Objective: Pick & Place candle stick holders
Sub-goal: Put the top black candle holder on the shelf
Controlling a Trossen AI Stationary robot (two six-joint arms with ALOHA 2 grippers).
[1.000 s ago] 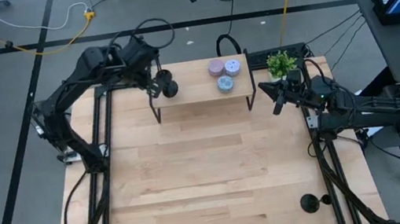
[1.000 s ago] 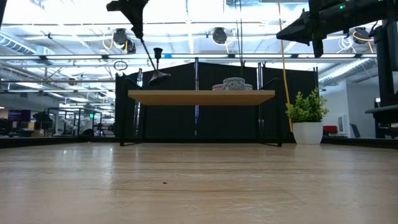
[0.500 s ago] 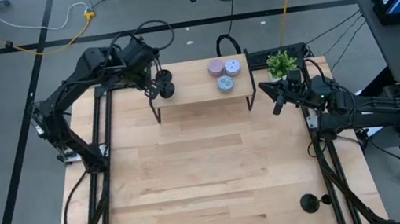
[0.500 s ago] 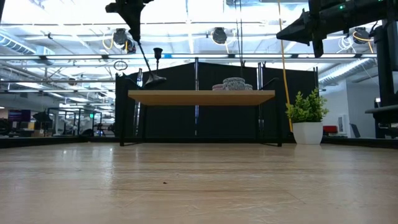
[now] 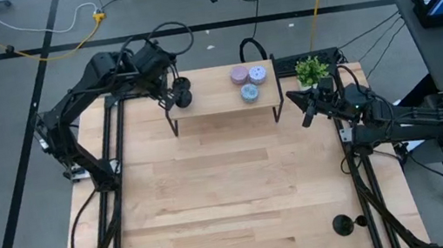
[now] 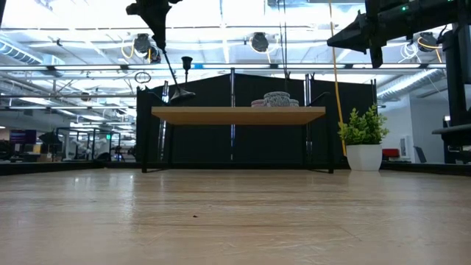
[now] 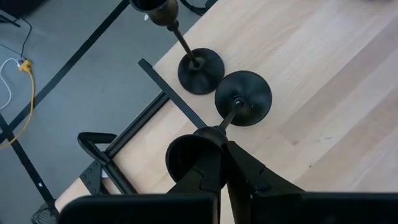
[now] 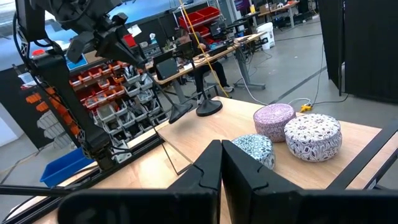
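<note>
My left gripper (image 5: 170,86) is over the left end of the raised wooden shelf (image 5: 219,107), shut on the top of a black candle stick holder (image 7: 244,104). A second holder (image 7: 200,70) stands upright on its round base right beside it on the shelf; its cup shows in the low view (image 6: 187,62). A third holder (image 5: 342,225) stands on the table near the front right corner. My right gripper (image 5: 305,104) waits, shut and empty, off the shelf's right end. My left gripper holds the holder by its top end, pinched between the two fingers; the cup shows at the fingers, and the stem (image 7: 226,120) comes out from between them. The fingers come from above, pointing down. The holder hangs tilted, its base (image 6: 184,93) just over the shelf; whether it touches, I cannot tell.
Three round patterned tins (image 5: 248,80) sit on the shelf's right half. A small potted plant (image 5: 311,69) stands at the table's far right, next to my right arm. The table in front of the shelf is bare wood (image 5: 232,193).
My left gripper has shifted slightly toward the table's left, and the held holder's base has swung a little left and lower over the shelf. It has stayed shut on the holder.
</note>
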